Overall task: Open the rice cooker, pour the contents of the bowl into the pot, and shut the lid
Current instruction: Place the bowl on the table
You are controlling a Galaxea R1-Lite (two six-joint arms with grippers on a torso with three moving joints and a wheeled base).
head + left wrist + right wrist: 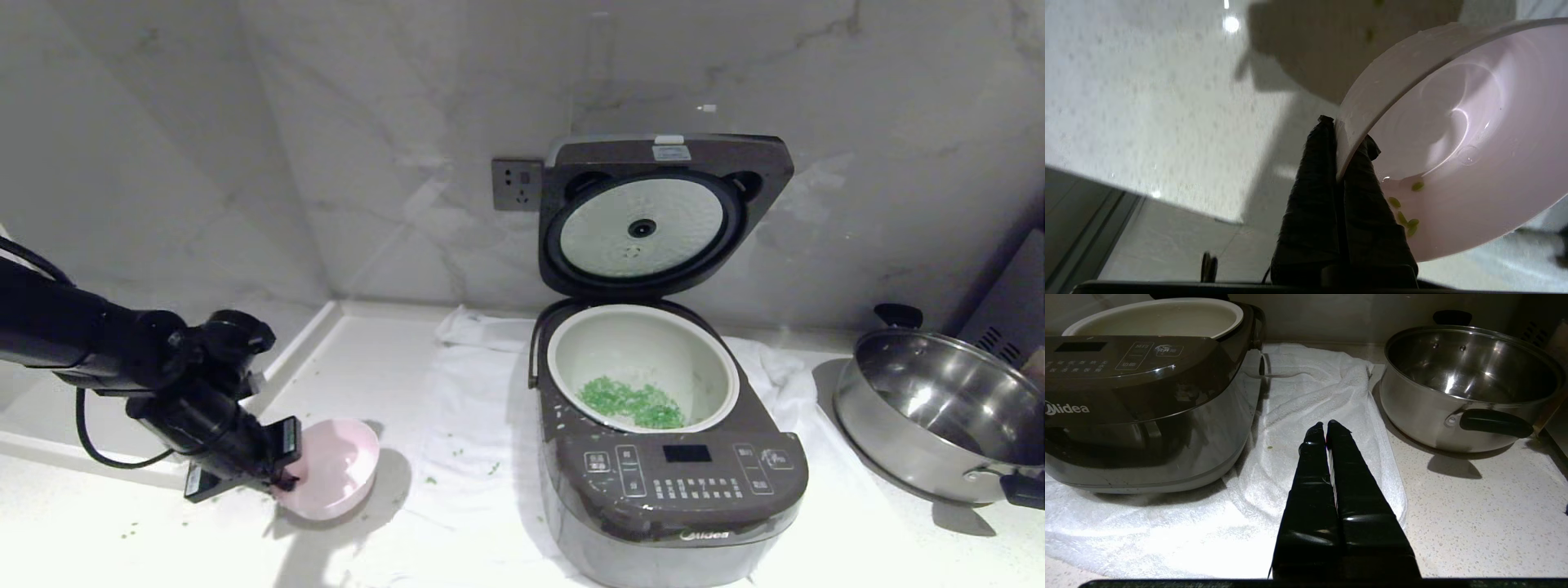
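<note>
A pale speckled table (857,539) runs under a grey marble wall, with a white towel (482,408) spread beneath the rice cooker (669,490). Its lid (653,216) stands open against the wall, and the green contents (633,402) lie in the pot (645,363). My left hand (282,478) is off to the left of the cooker, pinched tight on the rim of the pink bowl (335,469), which is low over the table and holds only a few green bits. My right hand (1327,426) is closed on nothing, over the towel between the cooker and the steel pan (939,425).
</note>
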